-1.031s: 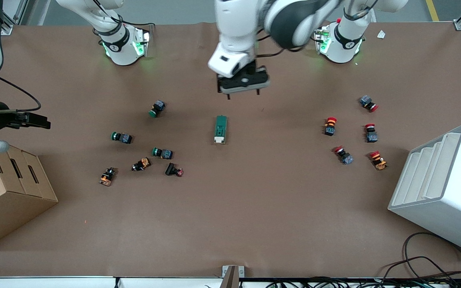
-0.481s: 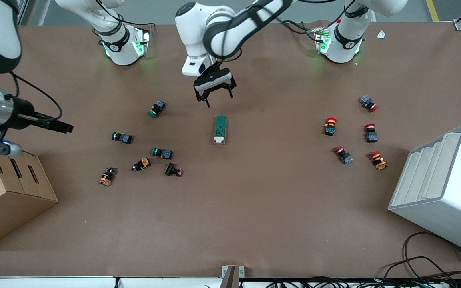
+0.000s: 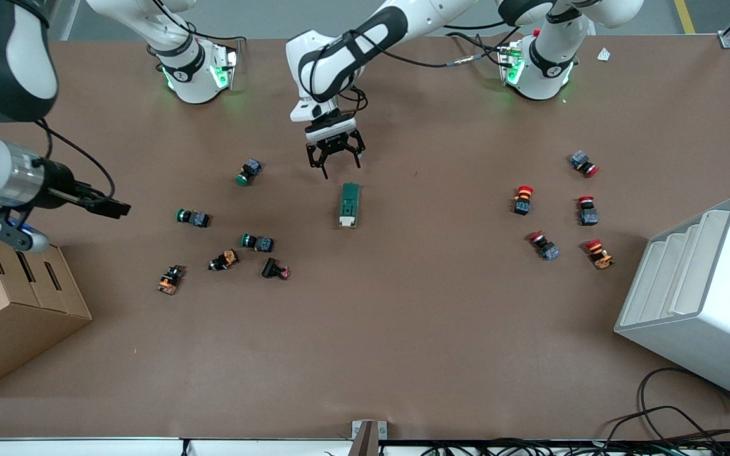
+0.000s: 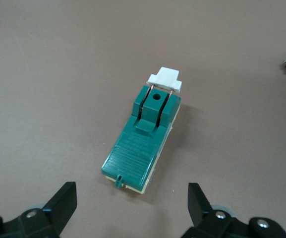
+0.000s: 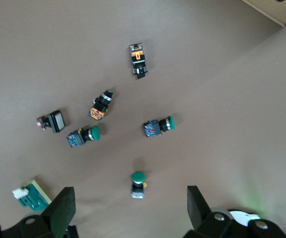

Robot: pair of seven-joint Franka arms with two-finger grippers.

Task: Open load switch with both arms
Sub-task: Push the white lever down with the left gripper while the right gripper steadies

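Brown table (image 3: pixel 403 329) carries the switch (image 3: pixel 349 204) at its middle, untouched and closed I judge, my left gripper (image 3: pixel 334 158) spread just over its green end, my right gripper (image 3: pixel 108 206) spread above the table's right-arm end.

This looks like a robotics lab or test cell. Two white arms (image 3: pixel 365 38) stand bolted to a brown-covered table (image 3: pixel 403 329), with loose cables (image 3: pixel 688 424) at its edge.
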